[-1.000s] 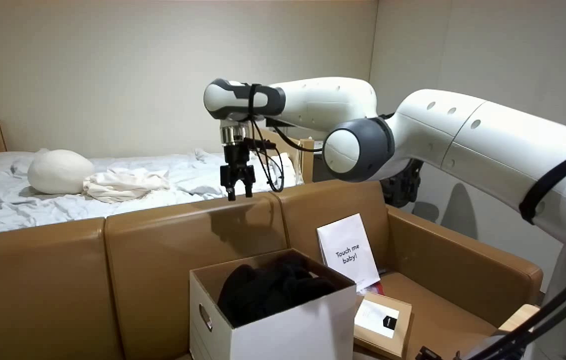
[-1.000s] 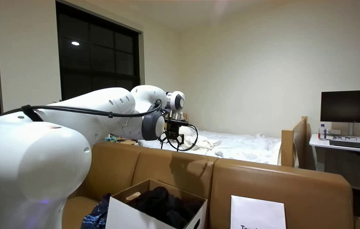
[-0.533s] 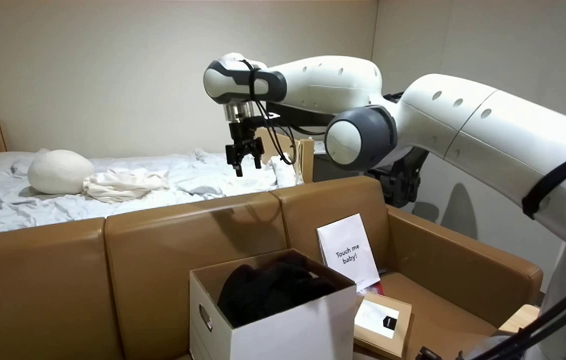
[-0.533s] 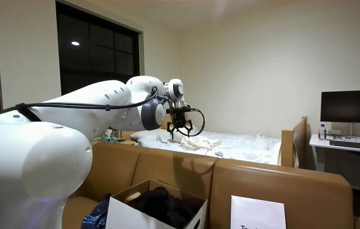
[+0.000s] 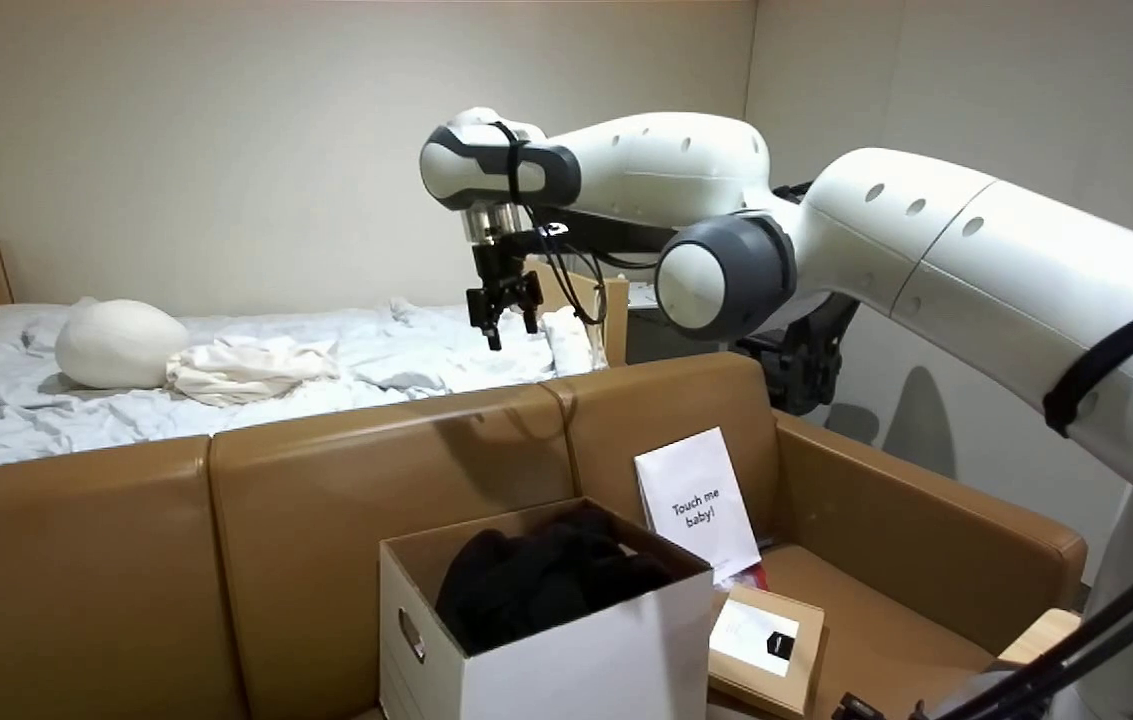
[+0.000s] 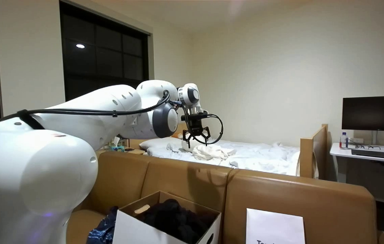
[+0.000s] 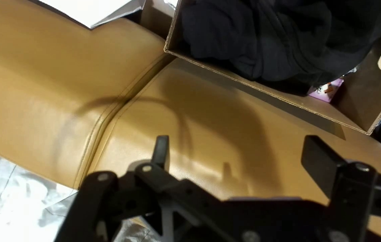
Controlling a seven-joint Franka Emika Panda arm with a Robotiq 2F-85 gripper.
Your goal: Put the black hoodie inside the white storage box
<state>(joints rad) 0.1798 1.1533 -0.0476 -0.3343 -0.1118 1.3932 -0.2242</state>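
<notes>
Wrist view: claw (image 7: 238, 153) hung spread wide above the brown sofa backrest (image 7: 210, 151), well apart from the white storage box (image 5: 586, 655); black hoodie (image 7: 284, 37) lay bunched inside the box, likewise in both exterior views (pink item (image 7: 324, 96) showed at the hoodie's edge)

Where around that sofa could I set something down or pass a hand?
Bare seat shows between the flat box and the armrest. Between the white storage box and the bed, the backrest is bare, but the open fingers hang nearby. Crowded: the white storage box, its opening mostly taken by the black hoodie, blue cloth alongside.
</notes>
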